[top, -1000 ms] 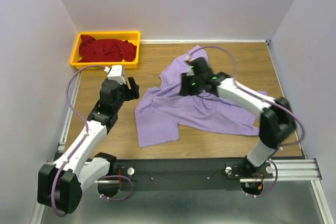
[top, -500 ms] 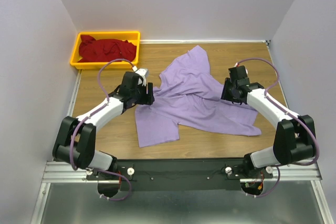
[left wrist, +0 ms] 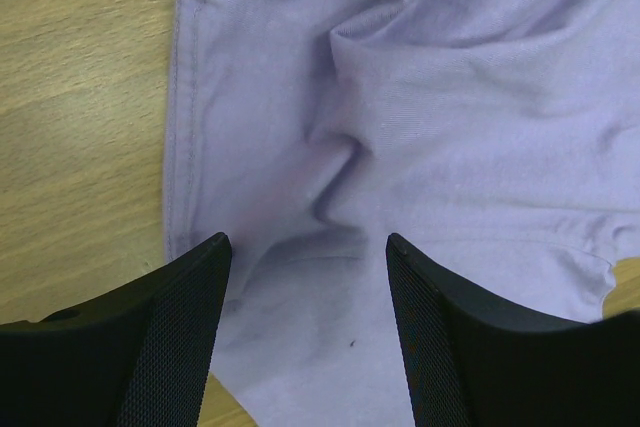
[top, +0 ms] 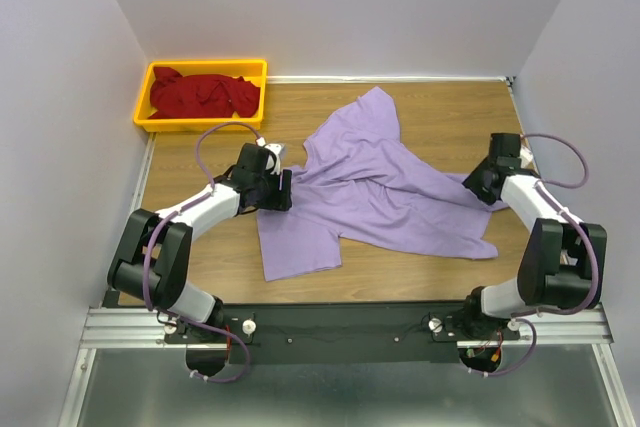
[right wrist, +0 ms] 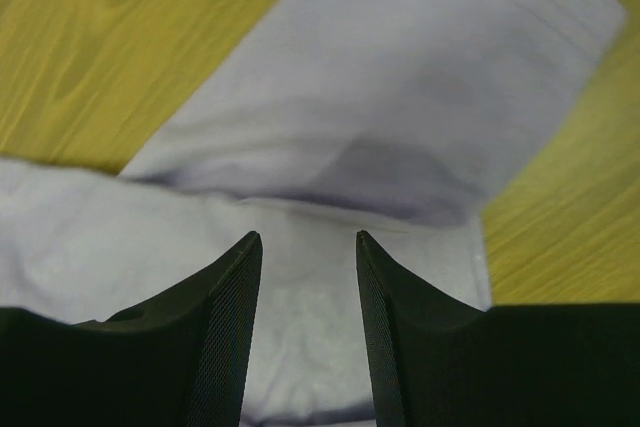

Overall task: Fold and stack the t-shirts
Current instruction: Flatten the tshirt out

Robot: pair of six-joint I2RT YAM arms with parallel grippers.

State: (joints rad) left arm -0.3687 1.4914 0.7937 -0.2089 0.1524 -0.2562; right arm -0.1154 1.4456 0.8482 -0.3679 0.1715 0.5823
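A lilac t-shirt [top: 370,187] lies crumpled and spread across the middle of the table. My left gripper [top: 283,189] is open, low over the shirt's left edge; in the left wrist view its jaws [left wrist: 308,247] straddle wrinkled lilac cloth [left wrist: 420,117] without holding it. My right gripper [top: 480,187] is open over the shirt's right sleeve; in the right wrist view [right wrist: 308,239] the sleeve [right wrist: 400,97] lies under and beyond the open jaws. A dark red t-shirt [top: 203,94] lies bunched in the orange tray.
The orange tray [top: 148,79] stands at the table's back left corner. White walls close the table at the back and both sides. Bare wood [top: 190,247] shows left of the lilac shirt and along the front edge.
My right gripper has left the shirt's middle and swung right to the sleeve at the right edge. My left gripper has moved in from the left to the shirt's left edge.
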